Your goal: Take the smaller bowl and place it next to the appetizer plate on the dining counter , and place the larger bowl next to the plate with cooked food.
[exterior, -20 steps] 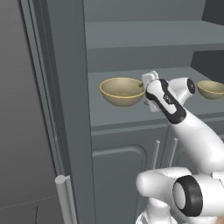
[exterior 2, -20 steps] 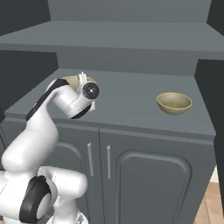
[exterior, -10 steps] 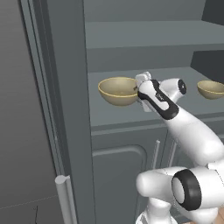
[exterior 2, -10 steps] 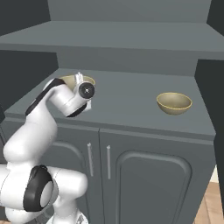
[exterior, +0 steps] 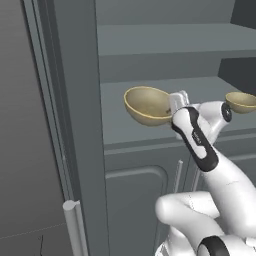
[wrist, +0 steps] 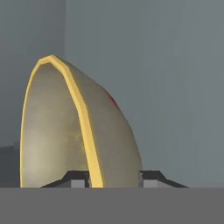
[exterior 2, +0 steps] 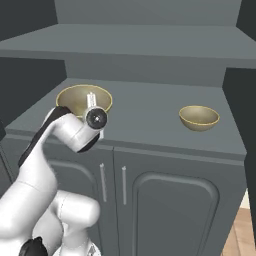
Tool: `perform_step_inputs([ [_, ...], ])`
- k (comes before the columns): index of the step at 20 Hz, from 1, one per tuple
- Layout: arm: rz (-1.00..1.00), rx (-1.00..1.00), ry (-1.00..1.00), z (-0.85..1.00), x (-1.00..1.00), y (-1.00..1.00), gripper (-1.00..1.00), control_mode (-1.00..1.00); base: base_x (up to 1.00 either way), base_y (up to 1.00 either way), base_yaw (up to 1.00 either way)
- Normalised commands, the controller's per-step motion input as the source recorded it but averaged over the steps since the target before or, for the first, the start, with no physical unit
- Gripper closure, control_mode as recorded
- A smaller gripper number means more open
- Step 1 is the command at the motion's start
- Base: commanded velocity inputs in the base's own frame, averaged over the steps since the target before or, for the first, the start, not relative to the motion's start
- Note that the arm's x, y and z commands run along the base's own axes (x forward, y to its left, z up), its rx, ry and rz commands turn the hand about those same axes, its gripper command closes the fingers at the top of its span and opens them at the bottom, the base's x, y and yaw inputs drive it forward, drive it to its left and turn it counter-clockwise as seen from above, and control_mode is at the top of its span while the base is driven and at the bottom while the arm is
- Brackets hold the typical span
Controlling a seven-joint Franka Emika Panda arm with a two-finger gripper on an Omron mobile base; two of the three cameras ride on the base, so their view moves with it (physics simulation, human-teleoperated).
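The larger bowl's (wrist: 78, 131) near rim is straddled by the narrowed gripper (wrist: 114, 178) above the grey worktop (exterior 2: 150, 115); a firm hold cannot be told.

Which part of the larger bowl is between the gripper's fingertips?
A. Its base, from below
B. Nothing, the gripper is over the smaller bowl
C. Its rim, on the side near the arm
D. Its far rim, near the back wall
C: in the hand view the larger bowl's yellow rim runs down between the two tips of the gripper.

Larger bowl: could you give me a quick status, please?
Gripper straddles the larger bowl rim, one finger each side. Smaller bowl apart on the shelf. Nothing in the way.
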Motion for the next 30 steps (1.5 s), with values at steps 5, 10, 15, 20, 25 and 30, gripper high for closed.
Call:
perform_step_inputs([
  [5, -0.14, 0.07, 0.09, 0.77, -1.0, -0.77, 1.0, -1.0, 0.0, 0.0, 0.0],
  [10, -0.01, -0.08, 0.34, 0.38, -1.0, -0.65, 1.0, -1.0, 0.0, 0.0, 0.0],
  [15, -0.01, -0.08, 0.3, 0.24, -1.0, -0.69, 1.0, -1.0, 0.0, 0.0, 0.0],
  [20, -0.1, 0.01, -0.15, -0.1, -1.0, -0.02, 1.0, -1.0, 0.0, 0.0, 0.0],
  [25, -0.19, 0.09, -0.17, 0.01, -0.96, 0.04, 1.0, -1.0, 0.0, 0.0, 0.0],
  [30, -0.07, 0.01, 0.0, 0.06, -0.57, -0.15, 1.0, 1.0, -0.4, -0.23, -0.03],
])
